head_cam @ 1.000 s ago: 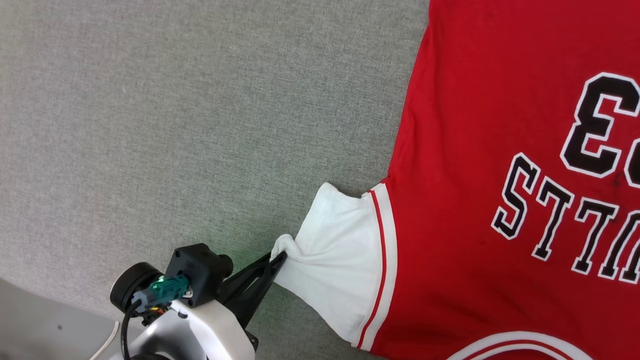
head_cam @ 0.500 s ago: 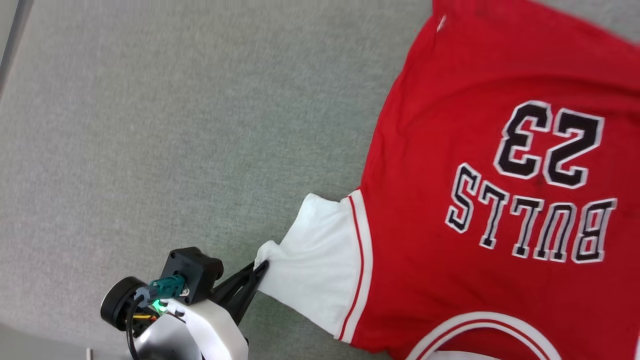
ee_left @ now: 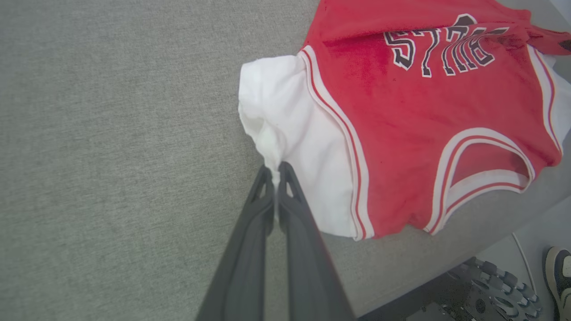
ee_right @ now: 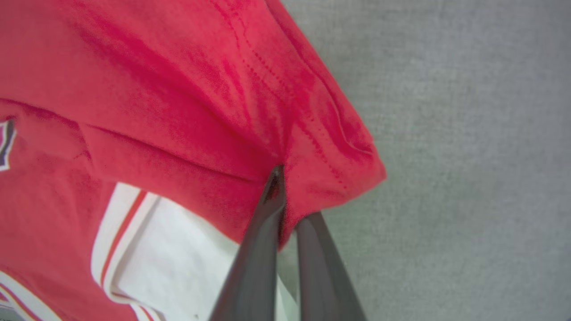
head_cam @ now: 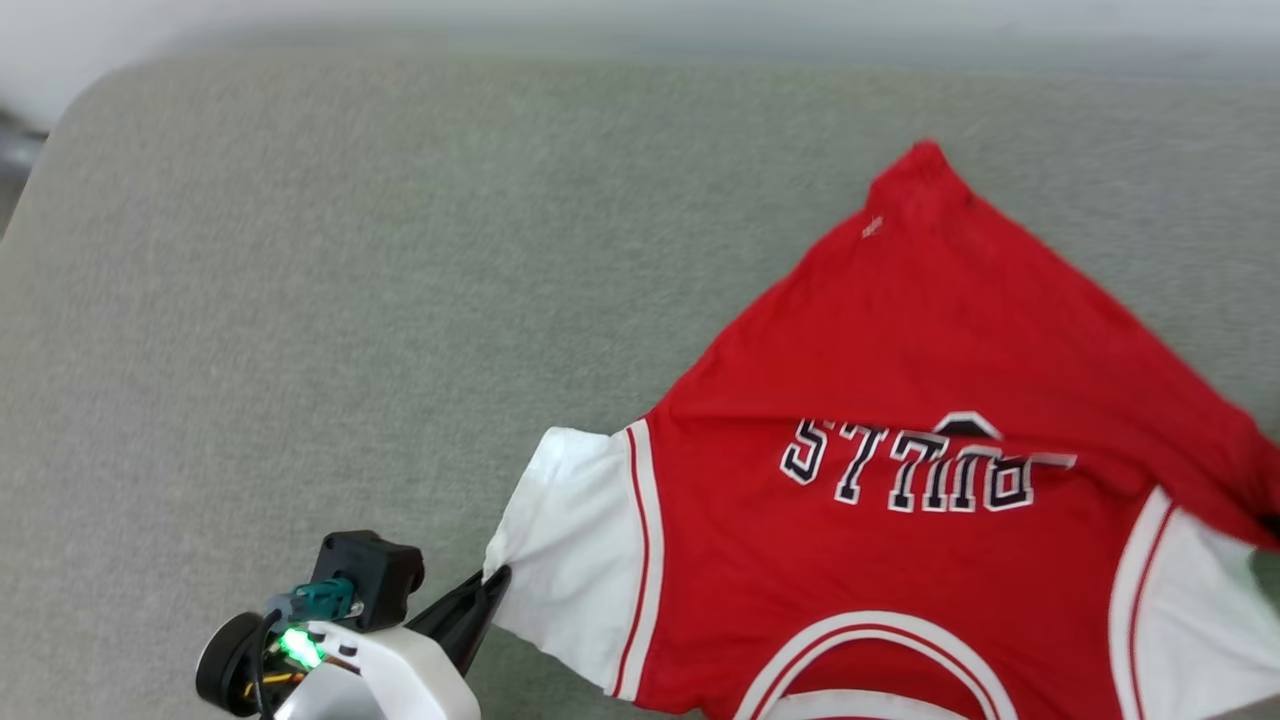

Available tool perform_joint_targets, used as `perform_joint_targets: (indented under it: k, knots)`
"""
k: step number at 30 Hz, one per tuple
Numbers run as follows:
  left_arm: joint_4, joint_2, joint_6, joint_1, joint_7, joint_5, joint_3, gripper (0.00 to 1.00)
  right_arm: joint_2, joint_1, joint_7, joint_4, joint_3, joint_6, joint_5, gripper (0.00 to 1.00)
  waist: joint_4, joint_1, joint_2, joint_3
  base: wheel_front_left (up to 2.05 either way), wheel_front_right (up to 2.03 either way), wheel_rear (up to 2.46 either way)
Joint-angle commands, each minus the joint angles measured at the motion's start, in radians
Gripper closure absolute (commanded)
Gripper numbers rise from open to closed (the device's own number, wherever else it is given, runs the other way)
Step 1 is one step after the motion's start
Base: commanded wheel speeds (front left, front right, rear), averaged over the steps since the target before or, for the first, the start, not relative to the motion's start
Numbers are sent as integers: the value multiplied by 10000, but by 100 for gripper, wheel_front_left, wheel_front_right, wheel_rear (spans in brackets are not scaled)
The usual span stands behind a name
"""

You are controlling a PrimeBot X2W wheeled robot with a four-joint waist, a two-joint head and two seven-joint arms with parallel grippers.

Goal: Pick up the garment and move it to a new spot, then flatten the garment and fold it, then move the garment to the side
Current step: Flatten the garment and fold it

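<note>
The grey upholstered surface (head_cam: 300, 300) lies bare and open to the left of the red jersey (head_cam: 900, 340) and along the far edge beyond its far corner. The jersey covers the right half up to the near edge. The left gripper (ee_left: 273, 171) is pinched on the outer edge of the white sleeve (ee_left: 285, 116), its arm occupying the near-left corner. Below the near edge, a dark toothed wheel (ee_left: 495, 292) and a person's shoe (ee_left: 560, 276) stand close together

A green light (head_cam: 296, 646) is glowing on the white arm (head_cam: 385, 672), seven o'clock from its black box (head_cam: 365, 572). Its fingers (ee_left: 250, 254) are looking dark.
</note>
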State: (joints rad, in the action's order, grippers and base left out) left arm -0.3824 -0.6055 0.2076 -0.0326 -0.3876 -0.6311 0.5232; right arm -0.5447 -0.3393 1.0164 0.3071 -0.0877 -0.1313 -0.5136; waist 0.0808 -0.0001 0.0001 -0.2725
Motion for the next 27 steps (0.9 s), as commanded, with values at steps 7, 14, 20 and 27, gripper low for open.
perform_joint_targets:
  k: [7, 14, 20, 27]
  knots:
    - [270, 346, 226, 349, 377, -242, -105, 100, 290, 1793, -60, -825, -682, 11, -317, 100, -606, 1, -1, 940, 0, 0, 0]
    - [501, 689, 369, 365, 654, -236, -28, 100, 820, 3478, 197, -1774, -1311, 11, -219, 100, -749, 1, -1, 1193, 0, 0, 0]
    - [598, 790, 221, 191, 696, -286, 49, 100, 899, 3853, 96, -2082, -1423, 11, -144, 0, -776, 1, -1, 1193, 0, 0, 0]
    - [539, 697, 170, 30, 658, -195, 81, 100, 514, 3237, 513, -2856, -1322, 11, -773, 0, -674, 1, -1, 1089, 0, 0, 0]
